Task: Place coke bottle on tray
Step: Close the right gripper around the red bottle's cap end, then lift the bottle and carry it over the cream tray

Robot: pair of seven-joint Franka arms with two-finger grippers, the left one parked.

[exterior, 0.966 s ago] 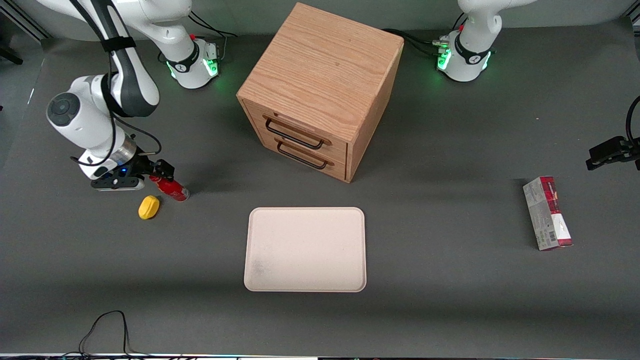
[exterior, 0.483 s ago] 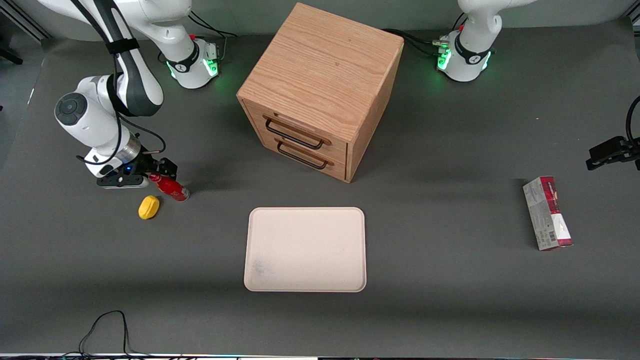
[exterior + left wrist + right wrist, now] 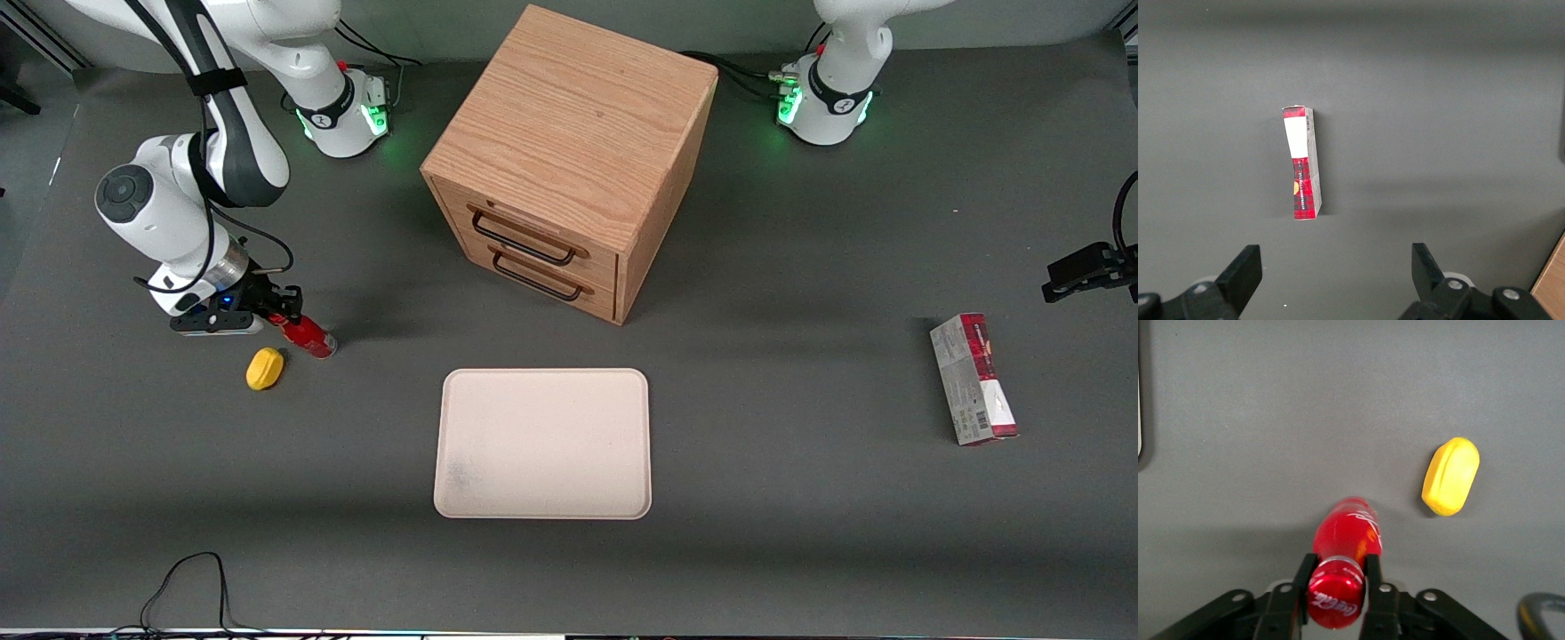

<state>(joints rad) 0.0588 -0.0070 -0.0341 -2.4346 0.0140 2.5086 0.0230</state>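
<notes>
Wooden drawer cabinet [image 3: 569, 160]: oak grain, two black wire handles. Tray [image 3: 543, 443]: flat, beige, rounded corners, well apart from the bottle. Gripper [image 3: 1336, 577]: fingers clamped on the neck of the coke bottle [image 3: 1345, 553], which stands on the table; the red cap reads "Coca-Cola". Yellow lump [image 3: 1451, 476]: smooth, lying beside the bottle.
</notes>
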